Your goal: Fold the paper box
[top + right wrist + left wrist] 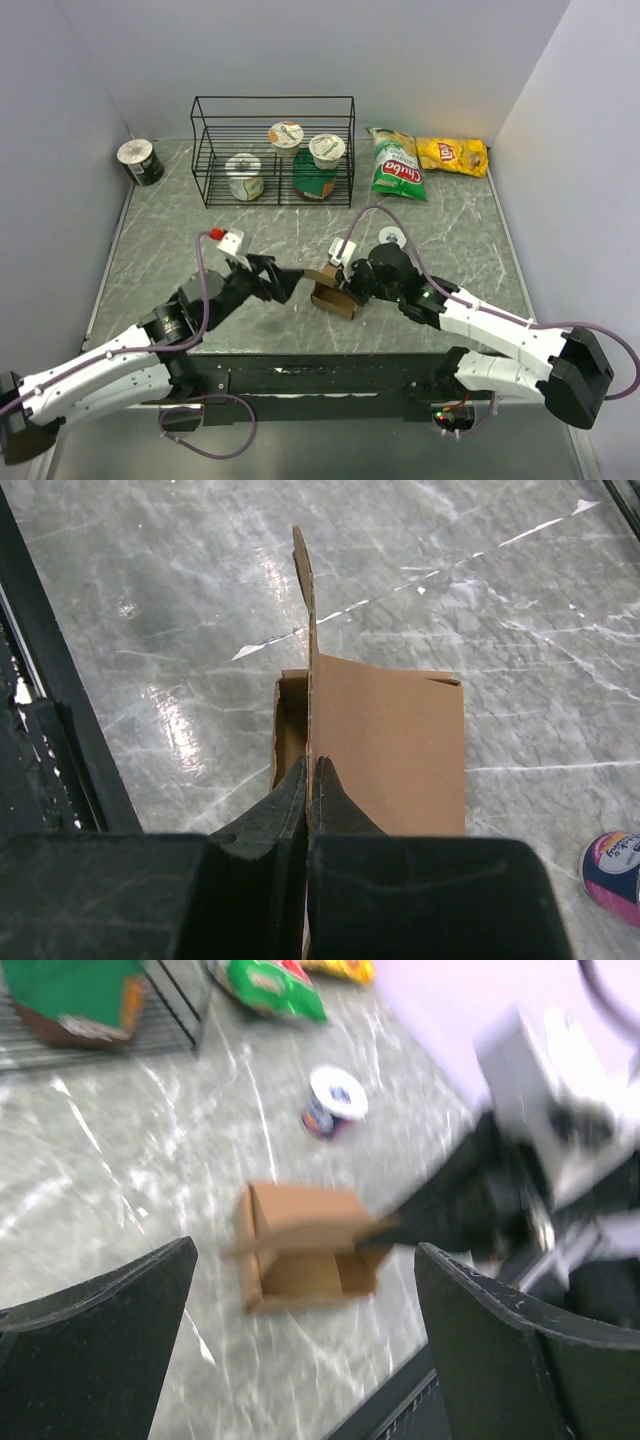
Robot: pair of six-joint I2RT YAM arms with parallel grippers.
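**On the gray table, between your two arms: a small brown box, partly folded**

On the marble-look table (pixel 150 290), close to the near edge, sits the paper box (pixel 331 297). It is plain brown card with no print on it. It is small and has a square shape. Its walls are up, and one side is open, so you can look into it from the left wrist camera. The inside looks bare. That view is blurry, so the small folds are hard to make out.

One thin flap (pixel 303 600) sticks out past the box. From the right wrist camera you see it edge on, like a thin line. A flat brown side of the box lies just to the right of it, and a dark gap into the box lies to the left.

Your right gripper (pixel 311 772) is closed tight on that flap. Its two fingers press the card from both sides, right where the flap meets the box.

Your left gripper (pixel 284 281) is spread wide and holds nothing. It sits just beside the left side of the box. You cannot tell from the pictures whether it touches the card.

A little cup (pixel 390 238) with a white top lies on the table near the box, behind your right arm. Far back, well apart from the box, stands a black wire rack (pixel 273 105) with cups in it. A green bag (pixel 397 165) and a yellow bag (pixel 452 155) lie next to the rack.
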